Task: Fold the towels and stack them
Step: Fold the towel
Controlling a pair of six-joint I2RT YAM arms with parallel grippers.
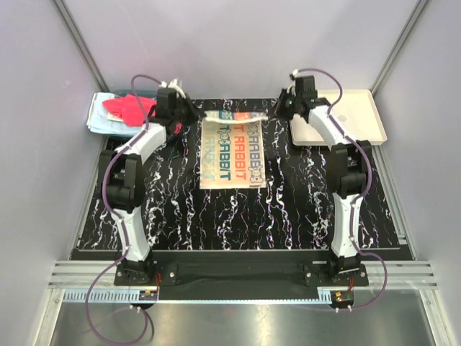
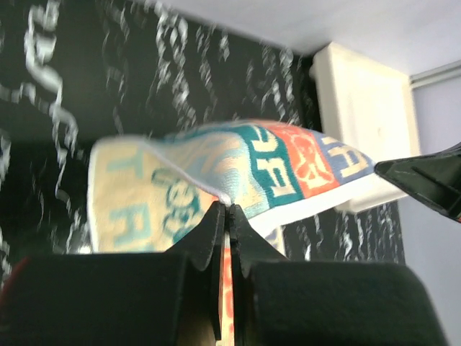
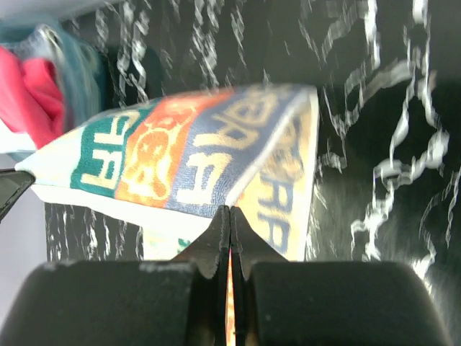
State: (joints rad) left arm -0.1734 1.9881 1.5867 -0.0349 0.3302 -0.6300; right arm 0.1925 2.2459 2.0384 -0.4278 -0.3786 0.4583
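A towel (image 1: 230, 155) lies mid-mat (image 1: 166, 209) in front of me. Its far edge is raised off the mat, pinched at the left corner by my left gripper (image 1: 196, 115) and at the right corner by my right gripper (image 1: 275, 113). Other towels (image 1: 130, 108) sit heaped at the far left, and a tray (image 1: 360, 115) at the far right.

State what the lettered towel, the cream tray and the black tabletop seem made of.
The lettered towel looks like soft woven cloth, matte: it sags and creases along its lifted edge. The tray is probably moulded plastic, smooth, with a raised rim. The tabletop shows marble veining, likely printed sheet or laminate; unclear which.
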